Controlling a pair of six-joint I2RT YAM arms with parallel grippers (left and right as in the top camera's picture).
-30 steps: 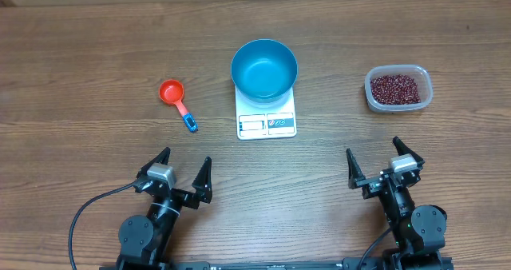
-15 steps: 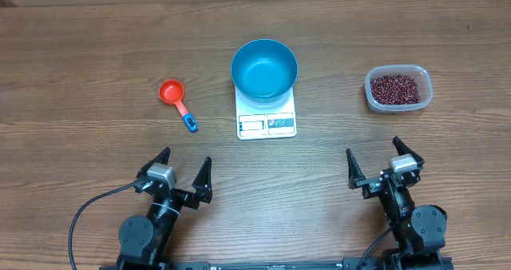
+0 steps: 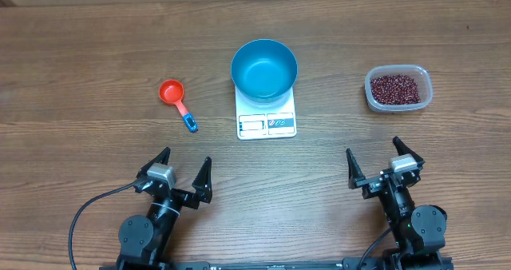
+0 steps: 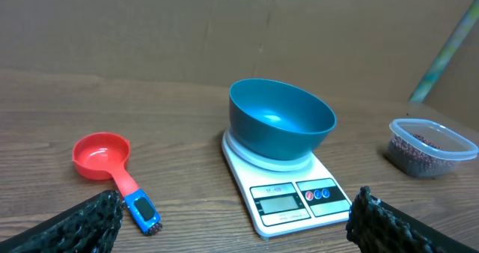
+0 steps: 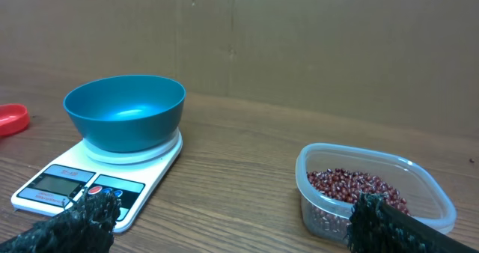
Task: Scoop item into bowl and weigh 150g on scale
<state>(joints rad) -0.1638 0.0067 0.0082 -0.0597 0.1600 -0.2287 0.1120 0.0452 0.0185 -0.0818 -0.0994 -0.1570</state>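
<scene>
Overhead: nothing has shifted in the past sec. The left claw and right claw gape wide, empty, at the bench edge; scooping not begun.

Left wrist: blue bowl sits empty atop scale, red scoop beside.

Right wrist: beans fill clear tub, well apart from the bowl.

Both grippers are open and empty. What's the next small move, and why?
Probably move the left gripper toward the red scoop to take its handle: it lies on that side, the blue bowl on the scale is empty, and the beans sit in the clear tub.
</scene>
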